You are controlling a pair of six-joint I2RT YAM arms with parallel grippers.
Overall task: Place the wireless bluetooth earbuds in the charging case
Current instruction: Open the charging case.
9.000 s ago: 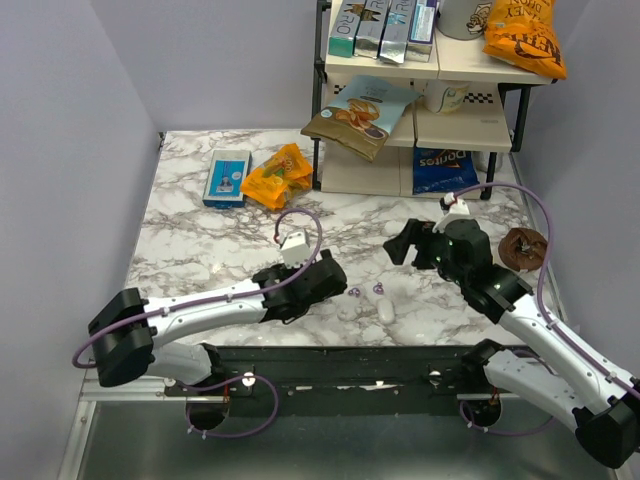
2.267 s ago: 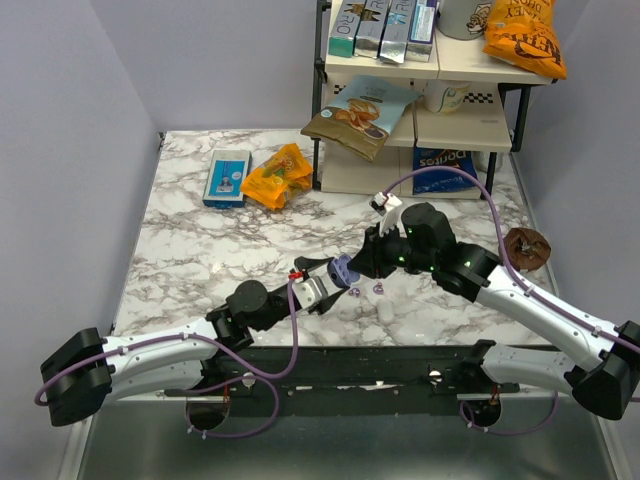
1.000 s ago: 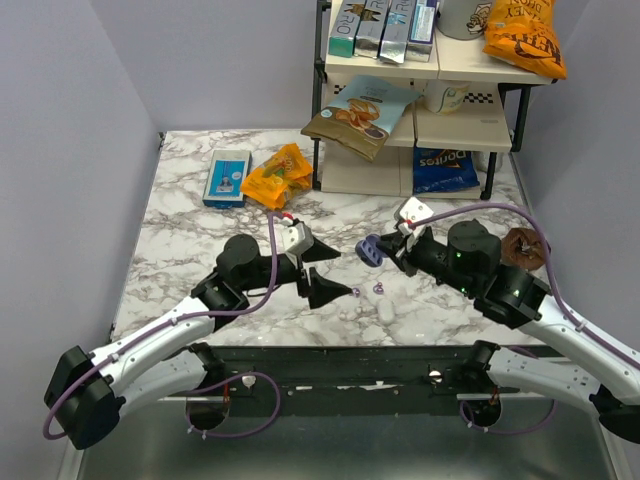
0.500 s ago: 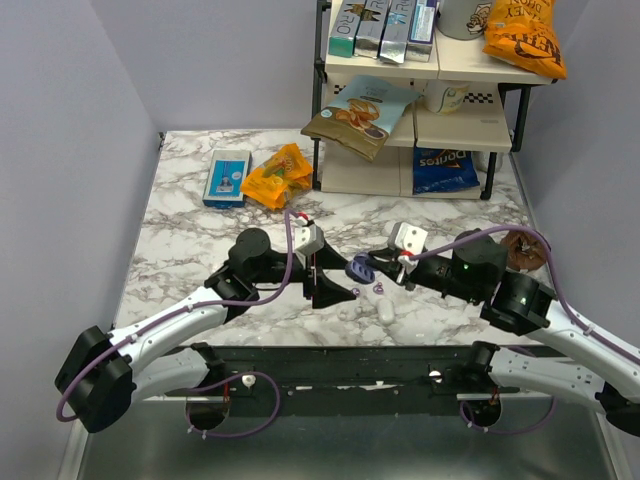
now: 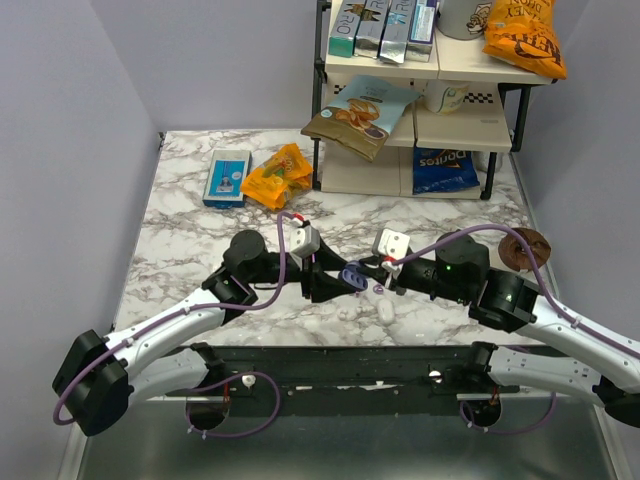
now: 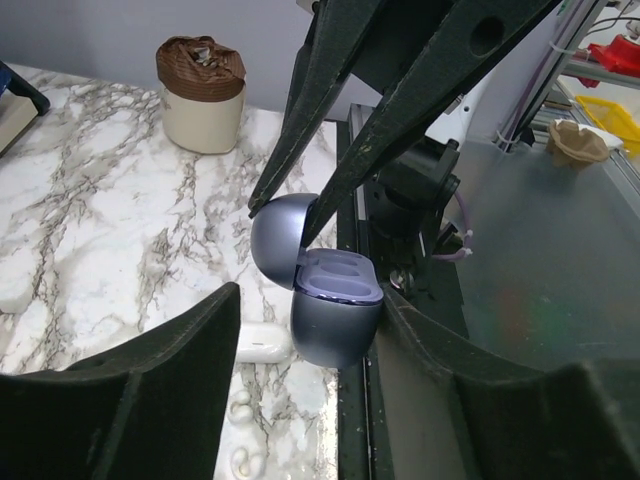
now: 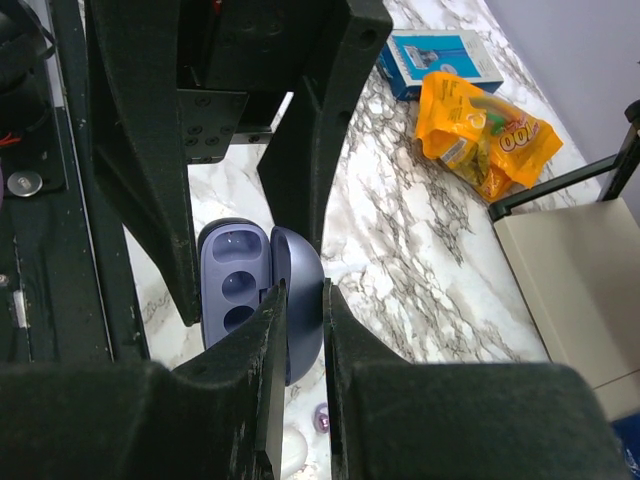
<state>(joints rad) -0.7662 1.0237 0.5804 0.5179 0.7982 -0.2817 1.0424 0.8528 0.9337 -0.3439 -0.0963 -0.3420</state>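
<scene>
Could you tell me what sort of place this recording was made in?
Probably a robot test cell dressed like a pantry counter: a marble-patterned table boxed in by plain walls, with a shelf rack holding snack bags.

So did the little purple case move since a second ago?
Yes. The charging case, held by the right gripper, has come toward the table's near edge and slightly left, away from the shelf rack, in between the left gripper's fingers.
</scene>
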